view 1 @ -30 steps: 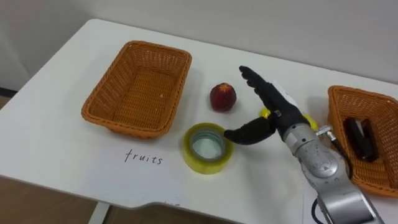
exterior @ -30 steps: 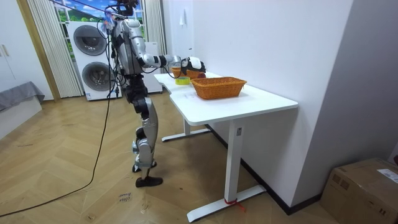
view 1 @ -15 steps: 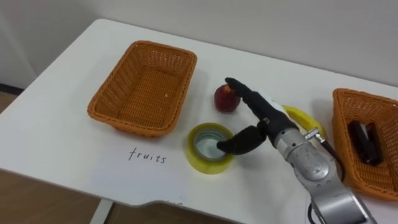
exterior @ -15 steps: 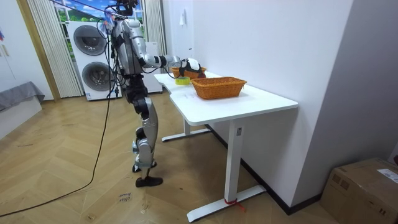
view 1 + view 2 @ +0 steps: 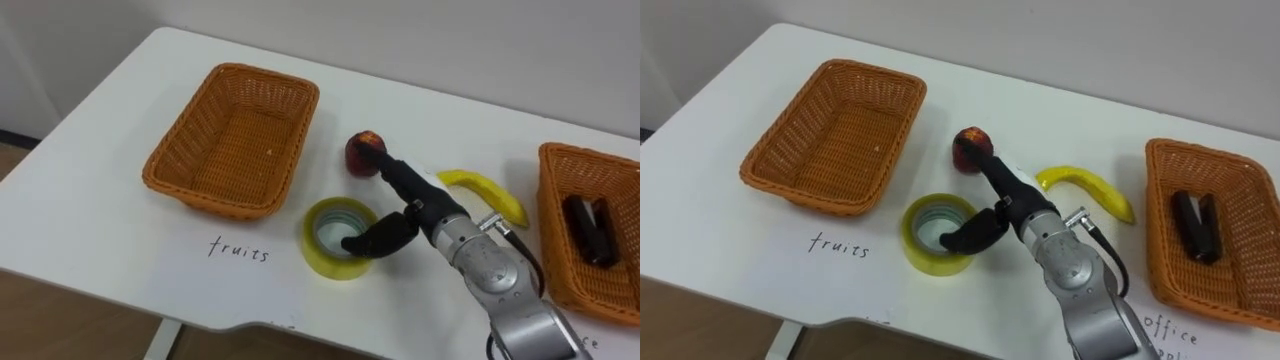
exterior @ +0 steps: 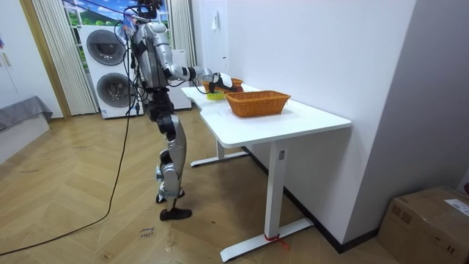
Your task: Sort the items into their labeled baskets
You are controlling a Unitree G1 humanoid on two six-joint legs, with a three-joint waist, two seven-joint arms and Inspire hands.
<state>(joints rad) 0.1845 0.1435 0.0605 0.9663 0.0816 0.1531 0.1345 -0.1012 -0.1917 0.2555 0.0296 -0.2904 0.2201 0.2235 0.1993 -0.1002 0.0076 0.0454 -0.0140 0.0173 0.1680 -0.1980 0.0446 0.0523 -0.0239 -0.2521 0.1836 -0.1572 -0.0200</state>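
Presently on the white table [image 5: 100, 140], listed left to right:

- Left wicker basket [image 5: 232, 72]: nothing in it, standing at the far left; a handwritten word is on the tabletop just near of it.
- Roll of yellow tape [image 5: 318, 246]: lying flat, near the table's near edge, just right of the left basket's near corner.
- Red apple [image 5: 360, 150]: on the table, beyond the tape and just beside the left basket's right wall.
- Banana [image 5: 490, 192]: on the table, between the apple and the right basket, apart from both.
- Right wicker basket [image 5: 553, 230]: at the far right, holding one black office item [image 5: 590, 228], which looks like a stapler.
- Right hand [image 5: 418, 208]: reaching in from the lower right, above the tape. Fingers straight and close together, stretched toward the apple, their tips at its near side; whether they touch it cannot be told. Thumb bent downward, its tip inside the hole of the tape roll. Nothing is clasped.

In the room view the robot stands upright at the table's long front side, at that view's left, one arm out over the tabletop, with two stacked washing machines [image 6: 110, 62] behind it.
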